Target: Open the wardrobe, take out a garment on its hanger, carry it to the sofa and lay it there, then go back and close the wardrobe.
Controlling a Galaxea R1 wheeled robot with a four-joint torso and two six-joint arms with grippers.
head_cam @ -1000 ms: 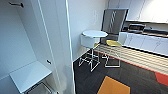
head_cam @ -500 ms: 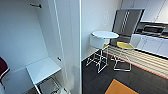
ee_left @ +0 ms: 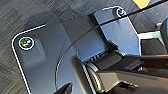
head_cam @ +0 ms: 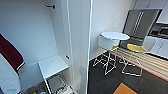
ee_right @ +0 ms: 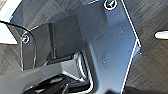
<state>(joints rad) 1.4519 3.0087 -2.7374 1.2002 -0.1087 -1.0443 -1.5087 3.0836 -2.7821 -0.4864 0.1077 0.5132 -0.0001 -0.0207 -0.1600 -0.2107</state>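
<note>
Open wardrobe (head_cam: 42,32) at left, maroon jacket (head_cam: 10,53) hanging at far left inside, white door edge (head_cam: 85,45) upright in the middle. Round white surface (head_cam: 115,35) with stools (head_cam: 107,45) at right, fridge (head_cam: 140,23) beyond. Fingers' state: cannot tell.

Head camera swings left between the earlier pictures and now, so the whole scene slides right in frame. Open wardrobe (head_cam: 50,37) interior takes up far more of the picture. Maroon jacket (head_cam: 10,53) comes into sight at the left edge, a sliver half a second ago, larger now. Round table (head_cam: 115,35) and stools (head_cam: 108,47) shift right. Fridge (head_cam: 140,25) moves toward the right edge. Orange floor patch (head_cam: 125,89) shrinks to a corner.
</note>
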